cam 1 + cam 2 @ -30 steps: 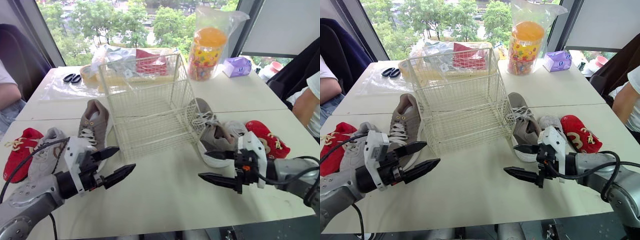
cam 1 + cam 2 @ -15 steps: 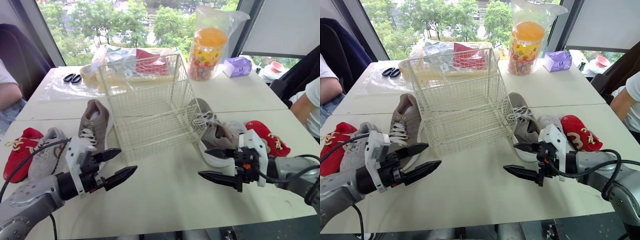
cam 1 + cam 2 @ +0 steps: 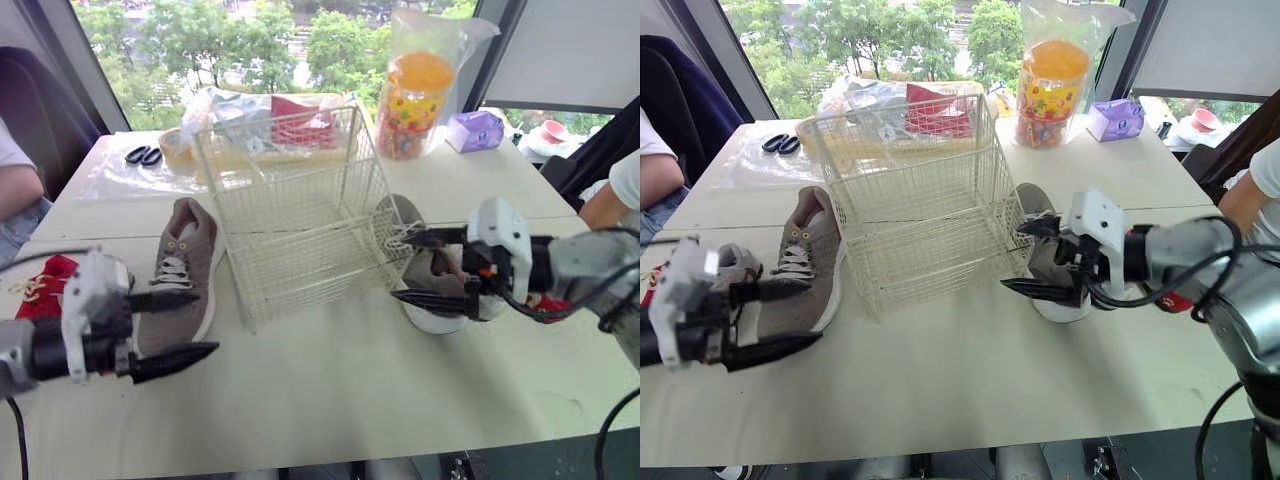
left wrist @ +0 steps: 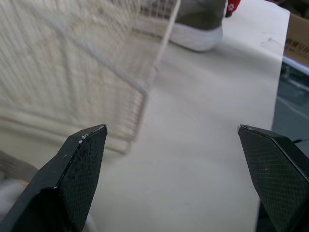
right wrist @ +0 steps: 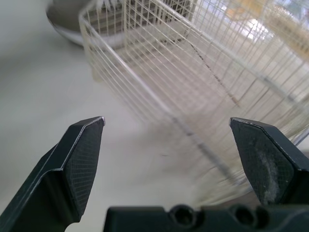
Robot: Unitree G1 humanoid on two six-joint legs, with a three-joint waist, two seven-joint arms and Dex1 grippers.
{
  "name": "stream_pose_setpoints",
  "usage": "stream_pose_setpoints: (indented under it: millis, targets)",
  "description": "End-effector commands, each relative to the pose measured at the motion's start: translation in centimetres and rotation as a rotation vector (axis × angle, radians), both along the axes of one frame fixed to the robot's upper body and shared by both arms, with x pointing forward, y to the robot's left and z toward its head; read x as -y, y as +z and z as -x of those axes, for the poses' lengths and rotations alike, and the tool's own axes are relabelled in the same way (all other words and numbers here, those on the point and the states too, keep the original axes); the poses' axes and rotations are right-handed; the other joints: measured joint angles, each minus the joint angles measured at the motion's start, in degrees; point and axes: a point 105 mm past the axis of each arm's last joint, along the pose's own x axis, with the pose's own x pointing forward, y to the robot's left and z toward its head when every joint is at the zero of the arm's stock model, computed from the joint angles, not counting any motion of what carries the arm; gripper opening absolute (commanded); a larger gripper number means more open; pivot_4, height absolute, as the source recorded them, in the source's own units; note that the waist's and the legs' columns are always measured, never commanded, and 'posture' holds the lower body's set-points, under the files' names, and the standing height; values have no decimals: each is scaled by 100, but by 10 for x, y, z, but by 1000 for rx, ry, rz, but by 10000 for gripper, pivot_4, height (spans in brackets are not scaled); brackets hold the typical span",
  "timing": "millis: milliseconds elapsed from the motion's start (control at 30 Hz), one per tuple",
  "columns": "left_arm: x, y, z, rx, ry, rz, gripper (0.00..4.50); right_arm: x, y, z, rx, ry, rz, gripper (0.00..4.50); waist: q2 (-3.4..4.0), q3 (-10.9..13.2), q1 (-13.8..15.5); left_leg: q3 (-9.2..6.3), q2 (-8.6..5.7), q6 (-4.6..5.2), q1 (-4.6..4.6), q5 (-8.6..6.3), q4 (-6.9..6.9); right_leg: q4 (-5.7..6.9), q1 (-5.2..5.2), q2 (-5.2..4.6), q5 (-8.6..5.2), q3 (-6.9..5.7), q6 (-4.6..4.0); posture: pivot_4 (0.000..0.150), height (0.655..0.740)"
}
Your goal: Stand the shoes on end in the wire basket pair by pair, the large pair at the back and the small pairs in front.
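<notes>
The empty wire basket (image 3: 300,210) stands mid-table. To its left lies a large grey-brown shoe (image 3: 185,260), with a small red shoe (image 3: 40,280) and a small grey shoe (image 3: 735,262) further left. My left gripper (image 3: 205,322) hovers open just in front of that large shoe, holding nothing. The other large grey shoe (image 3: 1045,270) lies against the basket's right side. My right gripper (image 3: 400,266) is open over its laces, fingertips close to the basket wall. A bit of another red shoe (image 3: 1170,300) peeks out behind the right arm.
Behind the basket lie plastic bags with red contents (image 3: 290,120), an orange jar in a bag (image 3: 415,95), a purple box (image 3: 475,130) and a black item (image 3: 145,155). One person (image 3: 15,190) sits at the left and another (image 3: 625,190) at the right.
My left gripper has drawn back to the left, towards the shoes there. My right gripper has risen and moved forward over the right large shoe, up to the basket. Both stay open.
</notes>
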Motion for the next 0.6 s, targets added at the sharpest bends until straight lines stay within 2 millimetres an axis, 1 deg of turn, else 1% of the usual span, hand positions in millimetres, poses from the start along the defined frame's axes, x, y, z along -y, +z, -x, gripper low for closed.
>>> stream_pose_setpoints:
  millis: [33,100,233,300,400,500,533,600]
  targets:
    - [13,21,2,74,-95,22,44313,-2,-4,-15,107,61,168,45000,1,1,-8,3,-1,0,-4,0,-1,-1,7,-2,0,2,0,1500,7400]
    - [22,27,3,86,-148,32,44313,-5,-8,-27,155,83,255,45000,2,3,-15,14,-3,0,-20,0,-2,-2,8,-2,0,3,0,1500,7400]
    - [31,35,5,103,-208,58,44313,-9,-19,-43,210,137,404,45000,1,5,-19,23,-3,0,-53,2,-1,11,-29,5,2,3,4,1500,7400]
    - [35,40,3,124,-228,68,44313,-15,-24,-52,234,154,457,45000,-1,6,-19,22,-3,-2,-53,3,4,38,-39,7,1,3,4,1500,7400]
    - [36,46,-1,144,-229,80,44313,-23,-27,-51,214,198,475,45000,0,7,-8,16,-2,-12,-49,9,6,57,-41,13,1,3,4,1500,7400]
    - [38,48,-5,157,-225,92,45000,-28,-30,-50,211,215,487,36086,0,7,3,11,-1,-16,-48,12,7,64,-40,16,1,2,3,1500,7400]
    - [39,49,-6,164,-220,93,45000,-31,-31,-49,207,219,487,31049,0,7,-1,11,-1,-17,-47,13,8,65,-39,16,1,2,3,1500,7400]
    - [39,50,-8,172,-211,98,45000,-36,-33,-46,192,226,481,22804,0,7,-1,11,-1,-18,-47,13,11,66,-37,16,1,2,3,1500,7400]
